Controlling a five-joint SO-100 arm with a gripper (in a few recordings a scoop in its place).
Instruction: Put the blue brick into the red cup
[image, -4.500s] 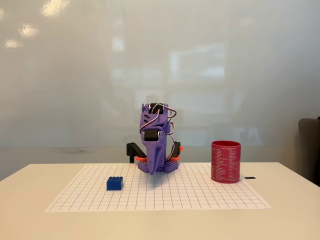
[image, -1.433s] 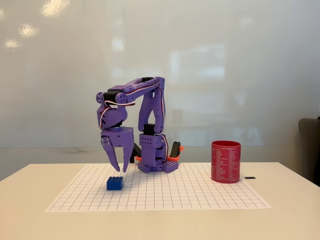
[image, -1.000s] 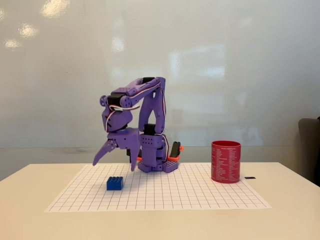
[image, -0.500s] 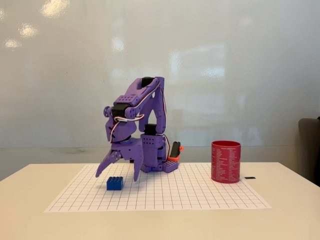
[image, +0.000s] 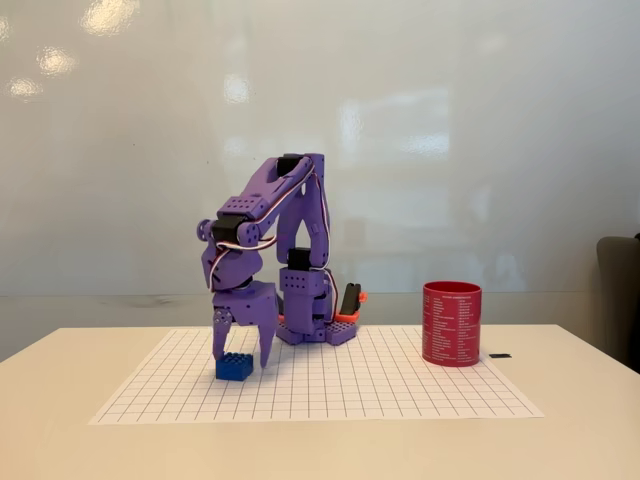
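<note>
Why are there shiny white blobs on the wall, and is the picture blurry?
In the fixed view the glossy wall mirrors ceiling lights as bright blobs at the top left; the purple arm, blue brick and red cup look fairly sharp, though the cup's white print is too small to read; shadows on the table are faint.

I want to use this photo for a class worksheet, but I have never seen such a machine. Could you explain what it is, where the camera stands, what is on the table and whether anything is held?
The purple machine is a small robot arm bolted at the back of a white table. The camera stands still in front, at about table height. A gridded paper sheet covers the middle. On it lies a blue brick with studs; to the right in the picture stands a red cup printed with small white text. The arm's pincer points down, its two fingers either side of the brick. It does not grip yet; the brick rests on the sheet.
</note>
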